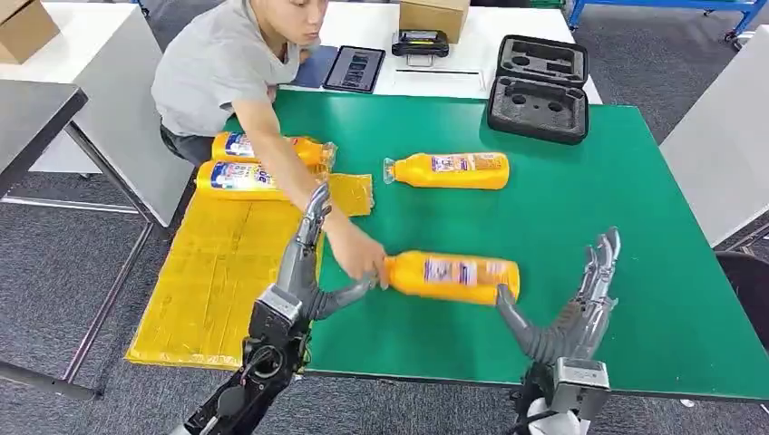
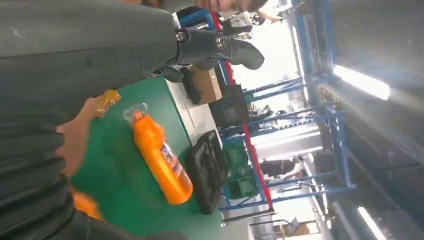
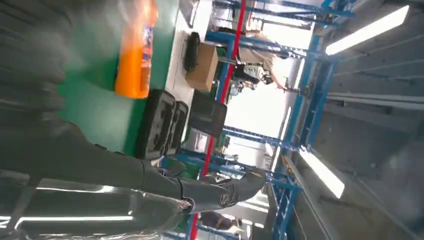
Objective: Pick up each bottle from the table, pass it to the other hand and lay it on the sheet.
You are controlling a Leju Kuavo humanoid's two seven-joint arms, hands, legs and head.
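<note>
An orange bottle lies on its side on the green table near the front edge; a person's hand holds its cap end. My left hand hangs open just left of that cap, fingers spread. My right hand is open to the right of the bottle's base, thumb close to it. A second orange bottle lies farther back on the table. Two more bottles lie on the yellow sheet at the table's left.
A person leans over the table's far left corner, arm stretched across the sheet. A black foam case sits at the far edge of the green table. Behind it a white table carries a tablet and a cardboard box.
</note>
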